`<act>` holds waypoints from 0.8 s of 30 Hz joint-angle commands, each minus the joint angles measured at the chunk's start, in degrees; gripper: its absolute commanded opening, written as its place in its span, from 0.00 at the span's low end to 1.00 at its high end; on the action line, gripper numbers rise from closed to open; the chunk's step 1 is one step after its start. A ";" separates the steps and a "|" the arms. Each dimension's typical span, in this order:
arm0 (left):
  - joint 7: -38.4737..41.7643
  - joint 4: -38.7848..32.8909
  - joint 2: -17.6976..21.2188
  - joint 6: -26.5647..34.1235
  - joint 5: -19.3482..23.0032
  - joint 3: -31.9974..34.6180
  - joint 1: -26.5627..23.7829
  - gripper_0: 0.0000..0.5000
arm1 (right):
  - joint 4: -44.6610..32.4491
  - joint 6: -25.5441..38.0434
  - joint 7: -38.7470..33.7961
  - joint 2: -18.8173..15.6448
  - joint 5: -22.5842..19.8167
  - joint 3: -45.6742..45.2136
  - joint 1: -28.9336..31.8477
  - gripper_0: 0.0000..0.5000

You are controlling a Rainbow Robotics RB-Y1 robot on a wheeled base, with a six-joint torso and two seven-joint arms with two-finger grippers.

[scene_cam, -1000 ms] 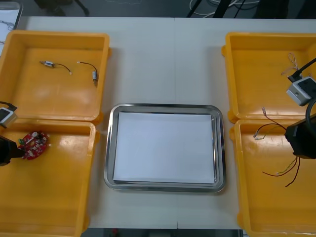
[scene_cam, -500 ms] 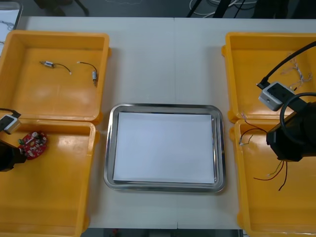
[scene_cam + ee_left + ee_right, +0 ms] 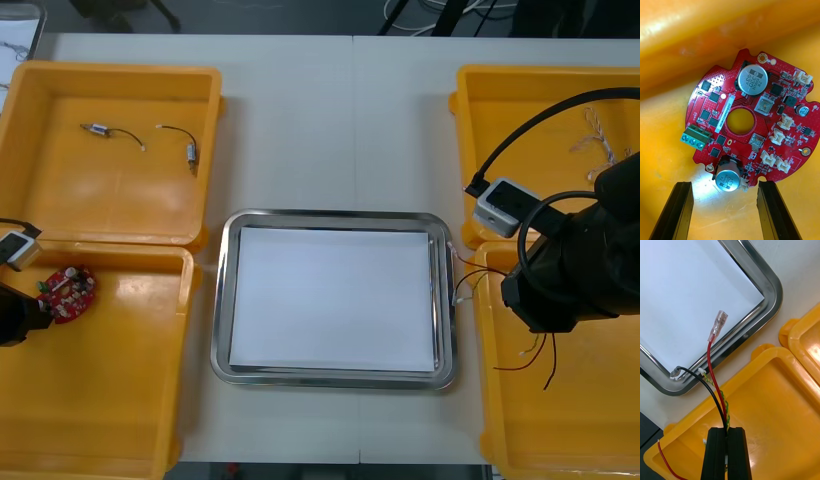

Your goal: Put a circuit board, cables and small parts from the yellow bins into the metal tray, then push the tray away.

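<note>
My right gripper (image 3: 728,432) is shut on a bundle of cables (image 3: 717,386): a red lead with a clear connector, a black one and a yellow-green twist. It hangs over the inner edge of the near right yellow bin (image 3: 771,408), and the lead ends reach the metal tray's rim (image 3: 769,285). In the front view the cables (image 3: 462,285) dangle beside the white-lined tray (image 3: 222,300), below the right arm (image 3: 570,275). My left gripper (image 3: 725,185) is open just short of the round red circuit board (image 3: 748,123), which lies flat in the near left bin (image 3: 100,400).
The far left bin (image 3: 120,200) holds two small metal parts (image 3: 95,128) (image 3: 191,152) with short black leads. A twisted blue and white cable (image 3: 600,140) lies in the far right bin (image 3: 520,120). Bare table lies beyond the tray.
My right arm has swung left across the near right bin to the tray's right edge, carrying the cables. The left arm and the circuit board have stayed put.
</note>
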 commanded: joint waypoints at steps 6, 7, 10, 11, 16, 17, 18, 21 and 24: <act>1.27 0.64 0.09 -0.63 -0.84 -0.46 -2.33 1.00 | -0.71 -0.65 -2.13 -2.17 1.76 3.03 -2.76 0.00; 1.36 0.72 0.00 -0.63 -0.75 -0.46 -2.50 1.00 | -0.71 -0.56 -2.05 -2.08 1.67 3.03 -2.76 0.00; 1.53 0.99 -0.44 -0.54 -0.75 -0.46 -2.94 1.00 | -0.71 -0.56 -2.05 -2.08 1.76 3.03 -2.76 0.00; 1.62 1.08 -0.53 -0.63 -0.84 -0.46 -3.12 1.00 | -0.71 -0.56 -2.13 -2.17 1.67 3.03 -2.76 0.00; 1.71 1.16 -0.61 -0.63 -1.10 -0.63 -3.21 1.00 | -0.71 -0.56 -2.13 -2.08 1.76 3.03 -2.76 0.00; 1.71 1.08 -0.61 -0.54 -1.19 -0.72 -3.21 1.00 | -0.62 -0.56 -2.05 -2.08 1.76 3.03 -2.76 0.00; 1.71 1.16 -0.61 -0.63 -1.28 -0.90 -3.21 1.00 | -0.71 -0.47 -2.13 -2.17 1.76 3.03 -2.76 0.00; 1.71 1.16 -0.61 -0.63 -1.37 -1.34 -3.21 1.00 | -0.62 -0.30 -2.05 -2.08 1.85 3.03 -2.76 0.00; 1.80 1.08 -0.61 -0.98 -1.46 -1.78 -3.30 1.00 | -0.62 -0.03 -2.22 -2.08 1.94 3.03 -2.76 0.00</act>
